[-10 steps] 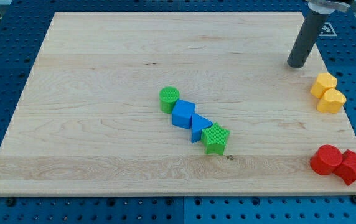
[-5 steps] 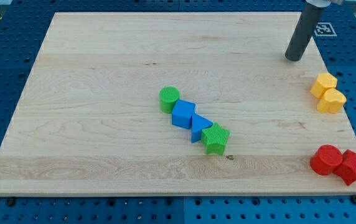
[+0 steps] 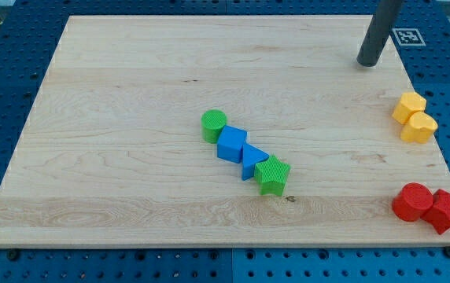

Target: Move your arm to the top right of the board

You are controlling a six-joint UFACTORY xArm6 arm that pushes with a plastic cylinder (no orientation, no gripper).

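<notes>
My tip (image 3: 369,63) rests on the wooden board (image 3: 130,94) near its top right corner, touching no block. The dark rod rises out of the view's top. The nearest blocks are two yellow ones (image 3: 414,116) on the right edge, below and right of the tip. A row of blocks lies near the middle: a green cylinder (image 3: 214,125), a blue cube (image 3: 231,144), a blue triangle (image 3: 252,161) and a green star (image 3: 272,174), far to the lower left of the tip.
A red cylinder (image 3: 411,202) and a red block (image 3: 447,210) sit at the board's lower right edge. A marker tag (image 3: 406,36) lies at the top right corner. Blue pegboard (image 3: 5,94) surrounds the board.
My tip has slid a little toward the view's top, away from the yellow blocks. No block has moved.
</notes>
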